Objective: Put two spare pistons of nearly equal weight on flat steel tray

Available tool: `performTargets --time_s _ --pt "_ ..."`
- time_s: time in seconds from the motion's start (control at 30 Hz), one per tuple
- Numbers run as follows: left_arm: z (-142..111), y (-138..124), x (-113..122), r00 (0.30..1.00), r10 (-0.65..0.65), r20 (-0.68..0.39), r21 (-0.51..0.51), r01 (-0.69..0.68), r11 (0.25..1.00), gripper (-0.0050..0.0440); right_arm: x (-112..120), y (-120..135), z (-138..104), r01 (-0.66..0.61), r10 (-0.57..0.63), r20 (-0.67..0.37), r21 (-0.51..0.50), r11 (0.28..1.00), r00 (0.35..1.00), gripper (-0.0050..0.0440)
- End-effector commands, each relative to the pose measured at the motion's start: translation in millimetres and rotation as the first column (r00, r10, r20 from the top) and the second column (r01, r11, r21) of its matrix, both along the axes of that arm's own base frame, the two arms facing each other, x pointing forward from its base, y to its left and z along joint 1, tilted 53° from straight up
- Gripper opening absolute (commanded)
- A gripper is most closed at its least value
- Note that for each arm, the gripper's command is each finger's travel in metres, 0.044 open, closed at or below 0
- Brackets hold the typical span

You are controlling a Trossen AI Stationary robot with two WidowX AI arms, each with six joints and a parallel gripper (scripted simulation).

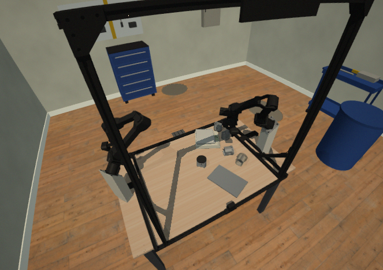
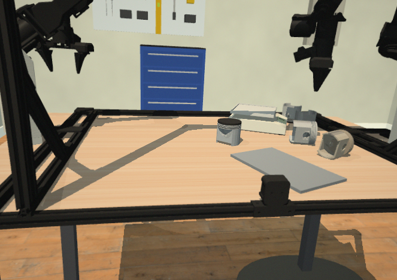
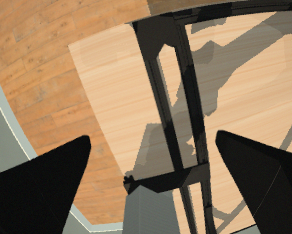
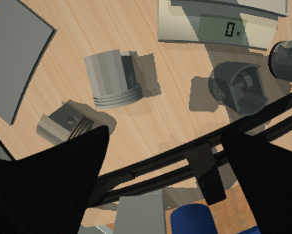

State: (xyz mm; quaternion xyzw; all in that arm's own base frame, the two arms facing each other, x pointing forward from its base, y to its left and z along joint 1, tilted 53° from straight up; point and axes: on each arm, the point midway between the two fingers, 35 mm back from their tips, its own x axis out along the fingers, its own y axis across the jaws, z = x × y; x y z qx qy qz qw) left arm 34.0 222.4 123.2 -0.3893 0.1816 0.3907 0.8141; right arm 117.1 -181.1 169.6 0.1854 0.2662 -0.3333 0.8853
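Observation:
The flat steel tray (image 1: 227,180) lies on the bench at the front right; it also shows in the right wrist view (image 4: 17,51). A dark-topped piston (image 2: 228,131) stands upright left of it. Two grey pistons lie on their sides behind the tray. Two more pistons (image 4: 238,87) (image 4: 286,61) sit beside the scale (image 2: 260,118), which reads 0. My right gripper (image 2: 317,82) is open and empty, high above these two pistons. My left gripper (image 2: 63,62) is open and empty, high over the bench's far left edge.
A black frame (image 2: 172,207) runs round the bench, with a small camera block (image 2: 273,189) on its front rail near the tray. Tall black posts (image 2: 10,109) stand at the corners. A blue barrel (image 1: 352,133) stands on the floor beyond the right arm's pedestal (image 1: 266,135).

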Motion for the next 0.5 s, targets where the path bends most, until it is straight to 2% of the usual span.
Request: performTargets --time_s 0.0,0.47 --pt "0 0 0 1.000 -0.001 0.002 0.001 0.001 1.000 0.0440 10 16 -5 -0.063 0.060 -0.055 -0.071 0.995 0.997 0.0378" --pt "0 0 0 1.000 -0.001 0.002 0.001 0.001 1.000 0.0440 43 63 -19 -0.273 0.215 -0.239 -0.242 0.931 0.947 0.0378"
